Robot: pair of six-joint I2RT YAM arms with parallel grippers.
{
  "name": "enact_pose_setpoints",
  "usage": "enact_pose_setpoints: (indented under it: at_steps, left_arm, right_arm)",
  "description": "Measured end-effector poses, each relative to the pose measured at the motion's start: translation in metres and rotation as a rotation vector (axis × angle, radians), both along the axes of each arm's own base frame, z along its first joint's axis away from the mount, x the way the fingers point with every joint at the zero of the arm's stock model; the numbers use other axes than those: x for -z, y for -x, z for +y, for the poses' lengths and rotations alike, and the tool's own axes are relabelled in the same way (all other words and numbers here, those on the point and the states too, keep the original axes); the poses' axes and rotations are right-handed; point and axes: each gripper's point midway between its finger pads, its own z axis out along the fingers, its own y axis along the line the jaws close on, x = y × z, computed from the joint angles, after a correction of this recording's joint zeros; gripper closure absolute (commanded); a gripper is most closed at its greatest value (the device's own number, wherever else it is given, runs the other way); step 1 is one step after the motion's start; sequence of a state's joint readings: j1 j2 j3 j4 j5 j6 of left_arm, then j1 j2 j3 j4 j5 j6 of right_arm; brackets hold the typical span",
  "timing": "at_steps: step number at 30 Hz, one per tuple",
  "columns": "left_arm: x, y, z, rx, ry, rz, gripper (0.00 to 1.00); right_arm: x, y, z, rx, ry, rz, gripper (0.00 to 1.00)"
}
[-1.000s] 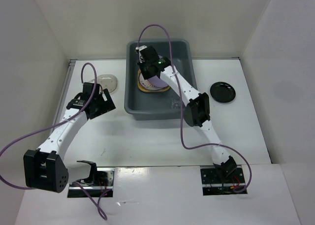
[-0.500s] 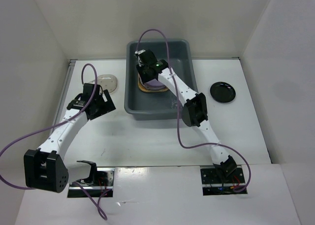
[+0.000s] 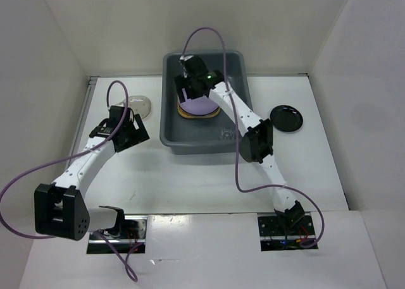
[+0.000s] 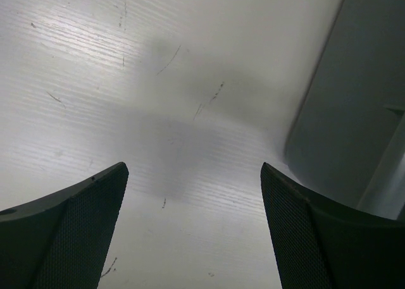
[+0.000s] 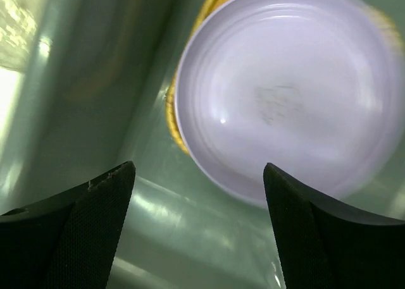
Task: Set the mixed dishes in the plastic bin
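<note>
Right wrist view: right gripper (image 5: 197,167) spread, empty, over the lilac plate (image 5: 285,93) lying on the tray (image 5: 169,112) in the bin (image 5: 76,80); left gripper (image 4: 193,169) spread over the table (image 4: 95,61); black dish (image 3: 286,118) at the bin's 3 o'clock, beige dish (image 3: 140,104) at 9.

Scuffed white table (image 3: 190,175), seemingly boxed by white walls (image 3: 126,30).

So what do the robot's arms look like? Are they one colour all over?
No, two colours. The left arm and right arm have slim white tubes joined by chunky black blocks. A purple cable loops along each one. The right arm has a tiny green light near its end. The jaws are black wedges with a dotted, mesh-like surface.
</note>
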State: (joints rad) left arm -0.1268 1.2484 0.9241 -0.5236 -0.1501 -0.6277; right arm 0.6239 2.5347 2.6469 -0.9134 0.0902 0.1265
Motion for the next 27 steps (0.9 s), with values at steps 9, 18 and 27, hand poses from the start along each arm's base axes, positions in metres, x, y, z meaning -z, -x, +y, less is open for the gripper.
enact_pose_setpoints:
  at_steps: [9,18,27]
  left_arm:
    - [0.013,-0.014,-0.006,0.013,0.017,0.011,0.08]
    - [0.012,-0.019,-0.01,0.025,0.035,-0.011,0.08]
    - [0.013,-0.021,-0.01,0.03,0.034,-0.009,0.08]
  right_arm:
    - [-0.137,-0.037,-0.193,0.421,-0.134,-0.147,0.15]
    - [-0.059,-0.033,-0.374,0.82,-0.028,0.021,0.28]
    - [0.002,-0.037,-0.406,0.922,0.045,0.118,0.47]
